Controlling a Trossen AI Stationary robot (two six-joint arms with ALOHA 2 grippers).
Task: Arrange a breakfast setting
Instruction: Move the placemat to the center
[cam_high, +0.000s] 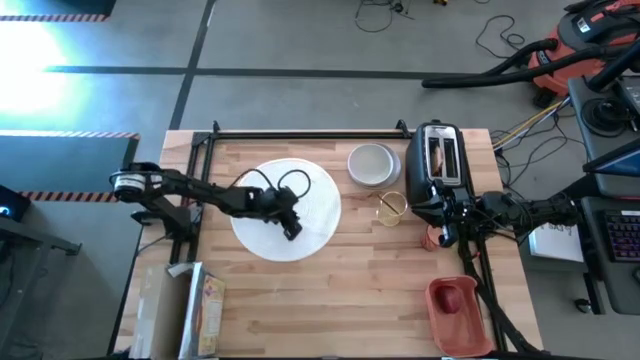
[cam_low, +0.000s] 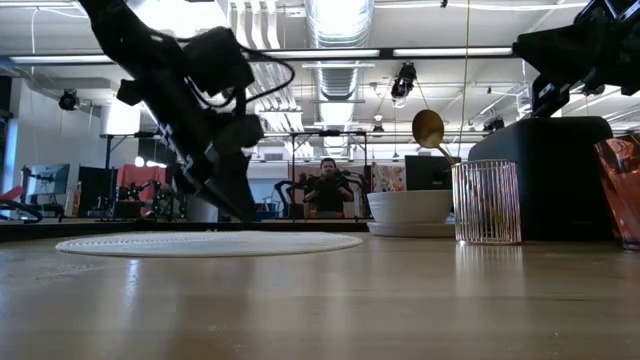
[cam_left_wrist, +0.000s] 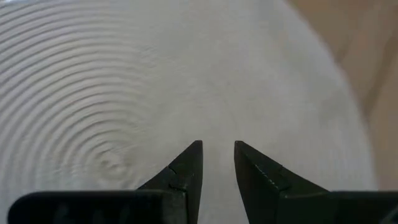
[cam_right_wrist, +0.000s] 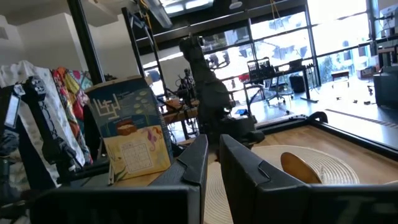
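The large round white placemat (cam_high: 287, 210), ridged in rings, lies flat on the wooden table left of centre. My left gripper (cam_high: 292, 228) hangs over its near right part, pointing down at a slant, fingers (cam_left_wrist: 186, 171) a little apart with nothing between them; in the low view its tips (cam_low: 238, 212) stand just above the placemat (cam_low: 210, 243). The small white bowl (cam_high: 372, 165) sits behind the clear glass (cam_high: 392, 207), which holds the gold spoon (cam_low: 428, 128) upright. My right gripper (cam_right_wrist: 213, 155) rests shut by the toaster (cam_high: 437, 165). The red cup (cam_high: 437, 238) shows partly under that arm.
A brown toast slice (cam_high: 437, 155) stands in the black toaster's slot. A red container (cam_high: 455, 300) with a red round thing in it lies near the table's near right corner. A printed cardboard box (cam_high: 195, 310) stands at the near left. A black frame rail (cam_high: 300, 133) runs along the far edge.
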